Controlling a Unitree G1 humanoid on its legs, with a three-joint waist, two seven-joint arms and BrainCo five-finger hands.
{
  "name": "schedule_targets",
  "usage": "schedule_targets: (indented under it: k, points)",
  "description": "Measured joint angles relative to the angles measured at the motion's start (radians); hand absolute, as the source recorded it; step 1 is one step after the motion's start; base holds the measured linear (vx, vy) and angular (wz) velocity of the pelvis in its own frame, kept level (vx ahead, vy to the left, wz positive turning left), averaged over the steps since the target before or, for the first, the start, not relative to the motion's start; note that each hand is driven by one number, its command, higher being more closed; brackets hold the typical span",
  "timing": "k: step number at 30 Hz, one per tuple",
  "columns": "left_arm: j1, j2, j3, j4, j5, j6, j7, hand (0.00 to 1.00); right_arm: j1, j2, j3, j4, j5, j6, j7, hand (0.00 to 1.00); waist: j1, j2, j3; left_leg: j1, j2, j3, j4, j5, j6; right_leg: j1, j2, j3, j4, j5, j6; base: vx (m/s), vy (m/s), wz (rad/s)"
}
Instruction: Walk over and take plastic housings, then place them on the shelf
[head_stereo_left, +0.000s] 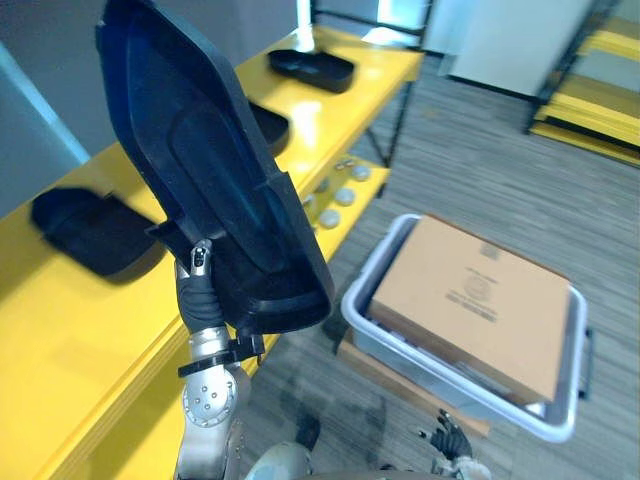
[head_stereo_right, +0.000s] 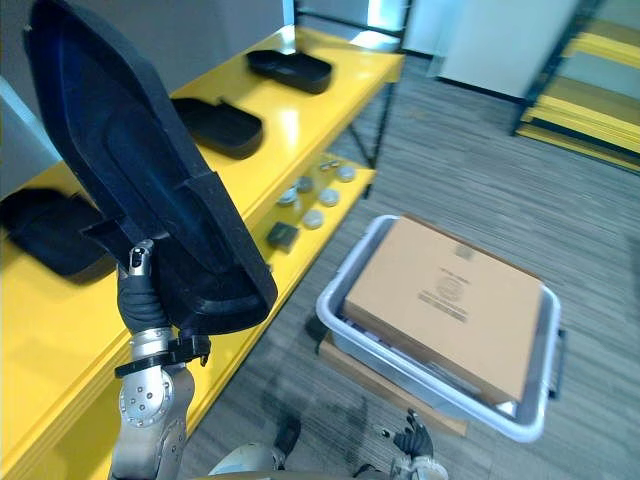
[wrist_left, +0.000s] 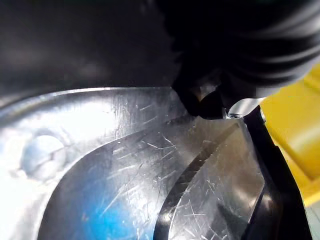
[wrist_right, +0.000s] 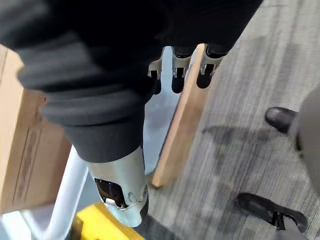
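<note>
My left hand (head_stereo_left: 197, 283) holds a large black plastic housing (head_stereo_left: 215, 170) upright by its lower edge, thumb curled over the rim. The housing leans over the front edge of the yellow shelf (head_stereo_left: 70, 350). Its glossy hollow inside (wrist_left: 125, 165) shows in the left wrist view. Three more black housings lie on the shelf top: one on the left (head_stereo_left: 90, 232), one mid-shelf (head_stereo_right: 218, 125), one at the far end (head_stereo_left: 311, 69). My right hand (wrist_right: 180, 75) hangs low by my side, fingers straight and holding nothing, also seen at the lower edge (head_stereo_left: 452, 438).
A grey plastic bin (head_stereo_left: 362, 296) with a cardboard box (head_stereo_left: 470, 295) in it rests on a wooden board (wrist_right: 182, 120) on the floor to the right of the shelf. Small round parts (head_stereo_left: 337, 196) lie on the lower shelf. More yellow racks (head_stereo_left: 600, 90) stand at the far right.
</note>
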Motion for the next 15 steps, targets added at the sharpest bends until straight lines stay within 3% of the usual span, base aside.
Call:
schedule_targets:
  k: [3, 4, 7, 9, 10, 11, 12, 13, 14, 15]
  points:
    - [-0.004, -0.007, -0.033, 0.000, -0.007, -0.014, -0.002, 1.00, -0.032, -0.003, 0.018, -0.011, -0.007, 0.000, -0.004, 0.00, -0.003, 0.002, -0.002, -0.009, 0.081, 0.358, 0.022, 0.005, 0.015, 0.045, -0.036, -0.122, 0.012, -0.011, 0.028, 0.08, 0.078, 1.27]
    - [-0.004, -0.007, -0.042, 0.000, -0.008, -0.017, -0.002, 1.00, -0.034, -0.003, 0.023, -0.015, -0.009, 0.000, -0.006, 0.00, -0.002, 0.003, -0.003, -0.011, 0.087, 0.403, 0.028, 0.013, 0.022, 0.048, -0.043, -0.139, 0.014, -0.011, 0.032, 0.15, 0.096, 0.98]
    - [-0.003, -0.008, -0.045, 0.000, -0.013, -0.025, -0.002, 1.00, -0.063, 0.007, 0.043, -0.014, -0.042, 0.002, -0.014, 0.00, 0.003, -0.007, -0.008, -0.010, 0.012, 0.366, 0.021, 0.017, 0.044, 0.076, -0.095, -0.185, 0.029, -0.008, 0.036, 0.19, 0.149, 0.72]
    - [-0.004, -0.008, -0.040, 0.001, -0.013, -0.025, 0.000, 1.00, -0.084, 0.019, 0.043, -0.003, -0.070, 0.015, -0.017, 0.00, 0.003, -0.002, -0.008, 0.023, -0.029, 0.326, 0.029, -0.014, 0.076, 0.079, -0.193, -0.186, 0.219, -0.007, 0.022, 0.23, 0.169, 0.63]
    - [-0.005, -0.007, -0.046, 0.001, -0.012, -0.025, 0.000, 1.00, -0.085, 0.021, 0.043, -0.004, -0.077, 0.021, -0.017, 0.00, 0.002, -0.003, -0.007, 0.039, -0.038, 0.308, 0.033, -0.024, 0.080, 0.075, -0.221, -0.162, 0.289, -0.001, -0.010, 0.26, 0.162, 0.73]
    - [-0.006, -0.007, -0.058, 0.002, -0.010, -0.025, 0.004, 1.00, -0.078, 0.023, 0.043, -0.004, -0.084, 0.027, -0.018, 0.00, -0.005, 0.001, -0.006, 0.082, -0.041, 0.270, 0.035, -0.043, 0.089, 0.045, -0.254, -0.035, 0.435, 0.011, -0.070, 0.22, 0.109, 0.62]
    - [-0.011, -0.004, -0.064, 0.004, -0.009, -0.027, 0.005, 1.00, -0.077, 0.025, 0.043, -0.003, -0.085, 0.027, -0.018, 0.00, -0.006, 0.006, -0.004, 0.099, -0.034, 0.254, 0.036, -0.051, 0.086, 0.012, -0.239, 0.071, 0.488, -0.031, -0.059, 0.24, 0.091, 0.78]
    - [-0.016, 0.007, -0.059, 0.008, -0.007, -0.032, 0.017, 1.00, -0.078, 0.024, 0.043, -0.004, -0.086, 0.025, -0.018, 0.00, -0.007, 0.014, -0.003, 0.125, -0.020, 0.222, 0.033, -0.056, 0.086, -0.051, -0.177, 0.232, 0.544, -0.106, -0.038, 0.20, 0.064, 0.72]
    - [-0.016, 0.018, -0.053, 0.011, -0.008, -0.034, 0.030, 1.00, -0.080, 0.024, 0.043, -0.003, -0.086, 0.025, -0.021, 0.00, -0.008, 0.015, -0.002, 0.143, -0.016, 0.200, 0.030, -0.056, 0.086, -0.104, -0.134, 0.327, 0.544, -0.151, -0.040, 0.20, 0.060, 0.68]
    - [-0.016, 0.020, -0.053, 0.012, -0.008, -0.034, 0.035, 1.00, -0.080, 0.024, 0.043, -0.003, -0.086, 0.025, -0.022, 0.00, -0.009, 0.015, -0.002, 0.147, -0.015, 0.192, 0.030, -0.056, 0.085, -0.119, -0.123, 0.349, 0.535, -0.161, -0.039, 0.18, 0.055, 0.74]
